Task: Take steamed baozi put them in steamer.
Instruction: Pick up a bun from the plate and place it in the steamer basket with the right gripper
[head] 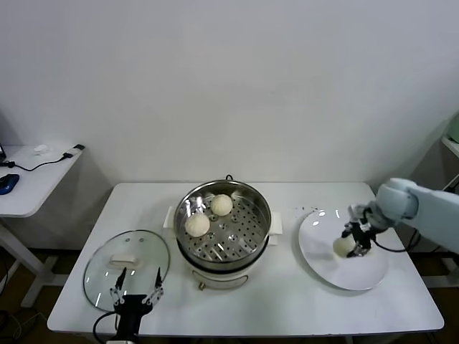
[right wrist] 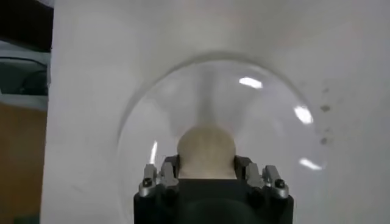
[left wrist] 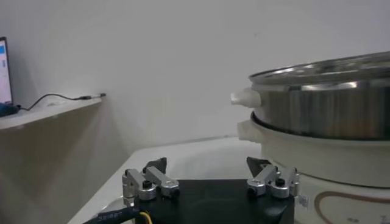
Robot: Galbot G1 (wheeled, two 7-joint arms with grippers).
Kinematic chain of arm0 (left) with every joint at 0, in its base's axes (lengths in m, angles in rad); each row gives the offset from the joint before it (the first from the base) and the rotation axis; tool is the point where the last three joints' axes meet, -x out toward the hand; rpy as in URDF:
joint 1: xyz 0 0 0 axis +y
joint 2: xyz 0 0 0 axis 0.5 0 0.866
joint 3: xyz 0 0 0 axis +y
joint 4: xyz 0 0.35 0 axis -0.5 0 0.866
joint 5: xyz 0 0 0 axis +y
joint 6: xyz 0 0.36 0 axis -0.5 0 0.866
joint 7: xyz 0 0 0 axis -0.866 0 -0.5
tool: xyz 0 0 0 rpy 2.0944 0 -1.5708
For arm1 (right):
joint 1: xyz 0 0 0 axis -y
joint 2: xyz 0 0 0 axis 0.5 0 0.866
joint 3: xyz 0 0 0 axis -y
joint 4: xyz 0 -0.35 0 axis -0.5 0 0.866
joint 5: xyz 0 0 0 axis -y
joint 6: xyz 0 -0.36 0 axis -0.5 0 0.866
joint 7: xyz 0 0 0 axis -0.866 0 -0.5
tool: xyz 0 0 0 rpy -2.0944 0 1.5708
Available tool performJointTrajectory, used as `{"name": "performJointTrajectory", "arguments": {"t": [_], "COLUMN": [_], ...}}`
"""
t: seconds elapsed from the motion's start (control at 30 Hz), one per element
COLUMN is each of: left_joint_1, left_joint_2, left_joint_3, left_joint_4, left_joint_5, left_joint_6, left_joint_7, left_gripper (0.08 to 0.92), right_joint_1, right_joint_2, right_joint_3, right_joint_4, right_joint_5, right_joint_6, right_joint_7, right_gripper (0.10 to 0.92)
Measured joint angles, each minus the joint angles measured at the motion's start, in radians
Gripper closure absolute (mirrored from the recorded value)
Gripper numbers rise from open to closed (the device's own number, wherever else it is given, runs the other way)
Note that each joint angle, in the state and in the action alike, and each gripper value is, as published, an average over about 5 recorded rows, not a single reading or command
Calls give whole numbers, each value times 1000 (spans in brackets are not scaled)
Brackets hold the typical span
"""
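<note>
The steel steamer (head: 258, 208) stands mid-table on its white cooker base, and its side wall (left wrist: 329, 109) fills the right part of the left wrist view. Two cream baozi lie inside it, one toward the back (head: 221, 204) and one at the left (head: 197, 224). A third baozi (head: 343, 246) (right wrist: 206, 151) is held above the white plate (head: 358, 276) (right wrist: 268, 115) at the right. My right gripper (head: 353, 242) (right wrist: 207, 165) is raised above that plate, shut on this baozi with a finger pressed against each side. My left gripper (head: 135, 283) (left wrist: 209, 165) rests open and empty near the front left, over the glass lid.
A round glass lid (head: 107, 276) lies flat at the table's front left, beside the steamer. A small side desk (head: 29, 175) with cables stands off to the left. The table's front edge runs just below the lid and plate.
</note>
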Motion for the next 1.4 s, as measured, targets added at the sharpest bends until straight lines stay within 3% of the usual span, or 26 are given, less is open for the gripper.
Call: {"name": "performJointTrajectory", "arguments": {"t": [0.37,0.8,1.4], "left_joint_1": [10,21,17], "left_joint_2": [5,2,1], "left_joint_3": [-5,-12,-10], "left_joint_4": [-20,-28,-18], "left_joint_5": [-5,-14,-14], "left_joint_6": [2,0,-1], "left_joint_7": [2,0,-3], "left_gripper": [177,177,177], "right_joint_1": [307,318,175], "right_joint_2": [259,577,762], "right_joint_3": [-21,-119,-169], "right_joint_4": [93,191,106], "right_joint_5": [71,-57,-160], "right_joint_6": [200,395,461], "right_joint_7": [-69,-32,22], "right_gripper": [423,424,427]}}
